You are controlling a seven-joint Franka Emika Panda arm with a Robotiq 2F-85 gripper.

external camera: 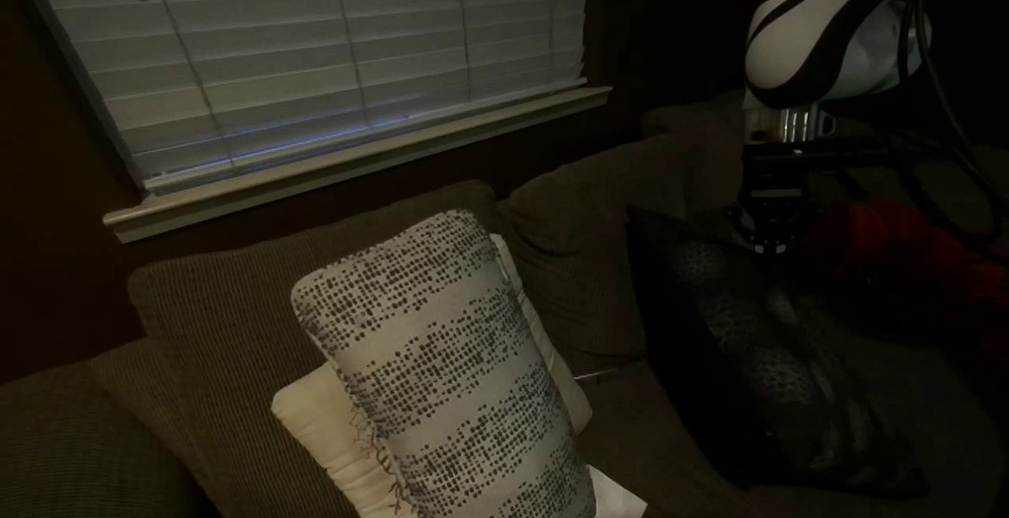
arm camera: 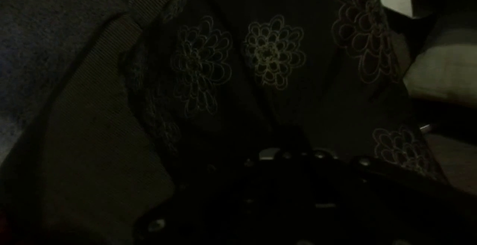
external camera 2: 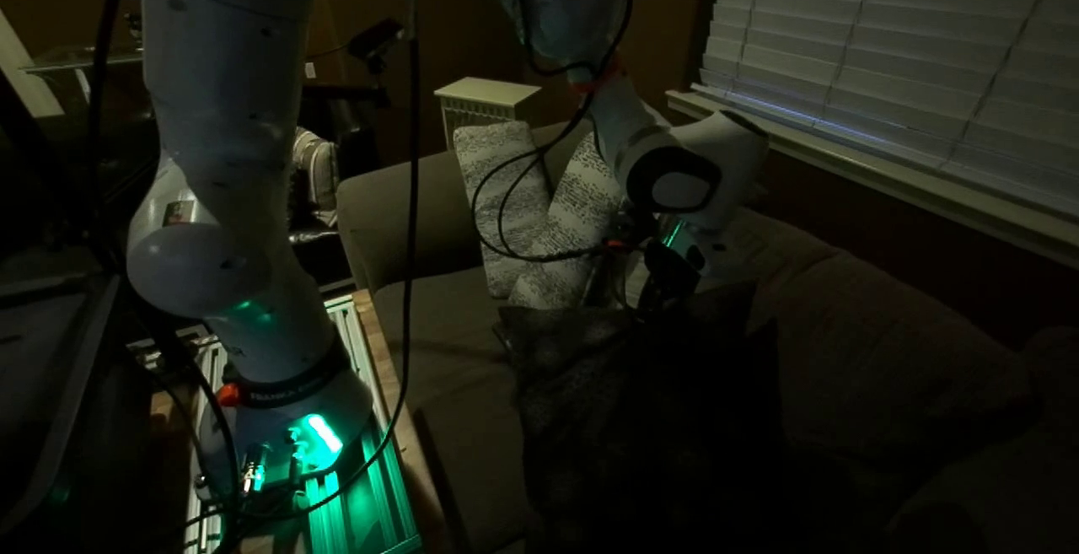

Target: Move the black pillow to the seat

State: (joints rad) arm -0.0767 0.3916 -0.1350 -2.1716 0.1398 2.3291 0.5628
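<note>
The black pillow [external camera: 741, 360] stands tilted over the sofa seat [external camera: 623, 431] in an exterior view, with pale flower-like dots on its face. It also shows, very dark, in an exterior view [external camera 2: 582, 402] and fills the middle of the wrist view [arm camera: 275, 103]. My gripper [external camera: 766, 247] is at the pillow's upper edge, pointing down. In the wrist view its fingers [arm camera: 294, 153] are close together and folds in the black fabric run into them, so it looks shut on the pillow. The fingertips themselves are hidden in dark. The seat also shows in an exterior view [external camera 2: 447, 368].
A white-and-grey speckled pillow [external camera: 465, 376] leans on a cream pillow [external camera: 323, 423] against the back cushion [external camera: 236, 321]. A red cloth [external camera: 899, 250] lies behind the gripper. A window sill [external camera: 355, 163] runs above the sofa. Cables [external camera 2: 497, 200] hang from the arm.
</note>
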